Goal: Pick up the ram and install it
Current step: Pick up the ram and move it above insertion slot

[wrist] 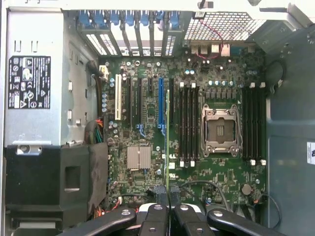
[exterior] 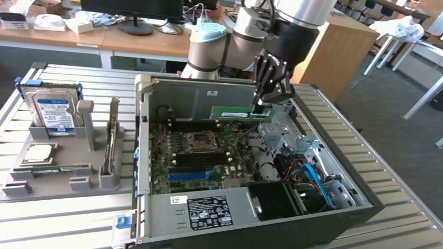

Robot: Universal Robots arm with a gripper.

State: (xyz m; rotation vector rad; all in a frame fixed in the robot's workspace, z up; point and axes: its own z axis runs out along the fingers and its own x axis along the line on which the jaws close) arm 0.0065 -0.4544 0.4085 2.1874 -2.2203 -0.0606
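The ram (exterior: 239, 112) is held up in the air inside the open computer case (exterior: 181, 98), above the motherboard (exterior: 197, 155). One end of it is pinched by the tool (exterior: 260, 110), and the jaws are squeezed narrow on it. The rest of the stick is pointed sideways toward the exterior view's left.

In the wrist view the ram (wrist: 167, 142) is seen from its thin edge, as a green line that runs straight out from the tool (wrist: 168, 199). Its long side is lined up the same way as the black memory slots (wrist: 189, 123) beside the processor socket (wrist: 220, 130). The ram does not seem to be right over those slots. It is seen just beside them, on the side away from the processor socket, so a small sideways gap looks to be left.

The arm (exterior: 277, 26) is bent over the case from above its back wall, and the tool is pointed straight down at the motherboard. The case is laid on its side on the slatted worktop (exterior: 69, 228).
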